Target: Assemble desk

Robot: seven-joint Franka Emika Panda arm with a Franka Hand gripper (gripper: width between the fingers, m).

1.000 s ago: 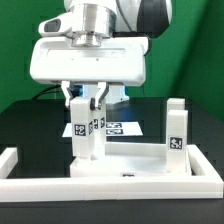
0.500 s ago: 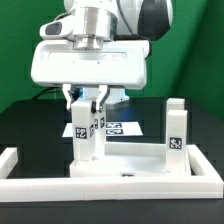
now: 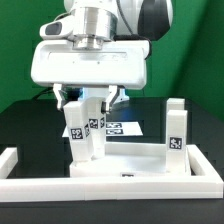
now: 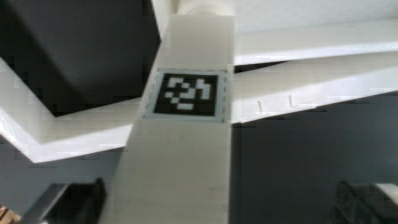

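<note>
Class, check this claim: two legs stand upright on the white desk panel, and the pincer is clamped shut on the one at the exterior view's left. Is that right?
Two points are wrong: the pincer is open, its fingers spread clear of that leg, as the exterior view shows. Four legs, not two, stand on the desk panel, the front left one leaning.

Smooth matt white plastic desk (image 3: 130, 165) on a matt black table (image 3: 205, 125).
</note>
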